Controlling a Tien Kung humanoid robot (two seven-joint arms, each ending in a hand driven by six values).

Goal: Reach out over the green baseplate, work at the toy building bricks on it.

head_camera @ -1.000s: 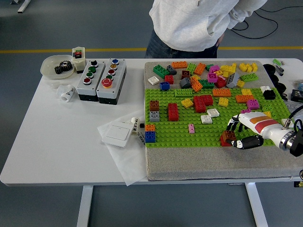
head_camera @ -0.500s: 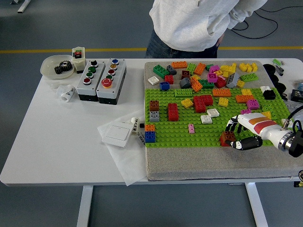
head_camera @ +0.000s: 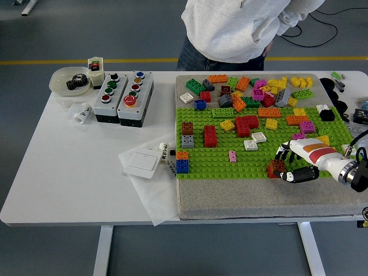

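The green baseplate [head_camera: 218, 161] lies on a grey mat at the table's right half, with bricks stuck on it: red [head_camera: 210, 135], brown on grey [head_camera: 187, 134], orange on blue [head_camera: 182, 163], pink [head_camera: 232, 156], white [head_camera: 254, 140]. My right hand [head_camera: 287, 164] comes in from the right edge and rests low over the plate's near right corner. Its fingers [head_camera: 283, 153] and thumb [head_camera: 302, 175] are curled around a dark brown brick [head_camera: 276, 168] that sits on a red brick on the plate. The left arm is out of the picture.
Several loose bricks [head_camera: 253, 89] are heaped on the mat behind the plate. Two button boxes [head_camera: 123, 96], a bowl with gears [head_camera: 70, 81] and a white switch on paper [head_camera: 142, 163] lie to the left. A person in a grey top [head_camera: 241, 29] stands at the far side.
My right hand has crept a few pixels to the left and down at the brown brick. Nothing else has moved.
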